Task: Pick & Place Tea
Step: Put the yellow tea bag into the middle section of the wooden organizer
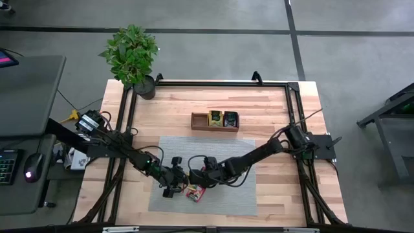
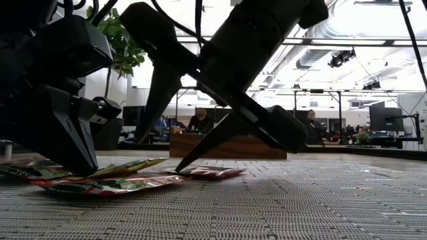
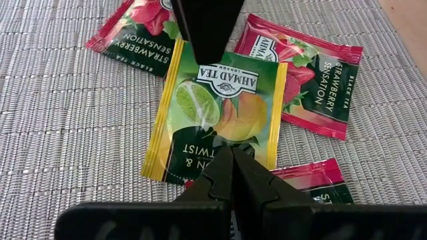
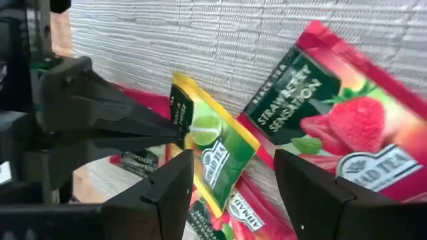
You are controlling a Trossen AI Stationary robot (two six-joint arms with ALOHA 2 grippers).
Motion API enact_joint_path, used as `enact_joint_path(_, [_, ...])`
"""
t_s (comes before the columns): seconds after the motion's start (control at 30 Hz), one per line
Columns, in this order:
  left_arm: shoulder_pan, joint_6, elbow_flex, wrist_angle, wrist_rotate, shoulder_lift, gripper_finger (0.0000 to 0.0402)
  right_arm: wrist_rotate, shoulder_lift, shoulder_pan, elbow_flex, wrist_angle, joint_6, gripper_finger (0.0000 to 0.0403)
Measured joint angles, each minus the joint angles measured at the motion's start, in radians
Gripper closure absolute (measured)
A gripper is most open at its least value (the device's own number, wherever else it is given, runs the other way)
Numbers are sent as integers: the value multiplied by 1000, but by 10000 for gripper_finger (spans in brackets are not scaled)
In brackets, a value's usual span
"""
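Sachets sat bunched on the grey mat [image 1: 213, 162] near its front edge, both arms converged over them. Left end effector [image 3: 231, 155] was clenched, fingers pressed together, tips down on the edge of the lime sachet [image 3: 217, 117]. Right end effector [image 4: 233, 177] was half open, fingers parted, one tip resting on the opposite edge of that same sachet, the other raised clear of the mat in the low view. Lime sachet lay tilted on top of red strawberry sachets [image 3: 310, 83], overlapping at least three. Tray [image 1: 215, 121] stood well apart on the counter [image 1: 272, 103] beyond the mat, with a few sachets in its middle and right compartments. Plant [image 1: 132, 55] stood at the far left corner.
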Motion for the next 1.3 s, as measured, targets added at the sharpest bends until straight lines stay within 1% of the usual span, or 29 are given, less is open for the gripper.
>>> enact_joint_path(0.23, [0,0,0,0,6,0,402,-4,11,0,0,30,8,200])
enact_joint_path(0.33, [0,0,-1,0,6,1,402,-2,11,-2,0,33,8,214])
enact_joint_path(0.63, [0,0,-1,0,10,1,402,5,12,-4,0,31,-19,308])
enact_joint_path(0.97, [0,0,-1,0,12,1,401,24,12,-4,0,32,-52,396])
enact_joint_path(1.3, [2,0,-3,-16,41,-28,400,45,12,-1,0,20,-79,401])
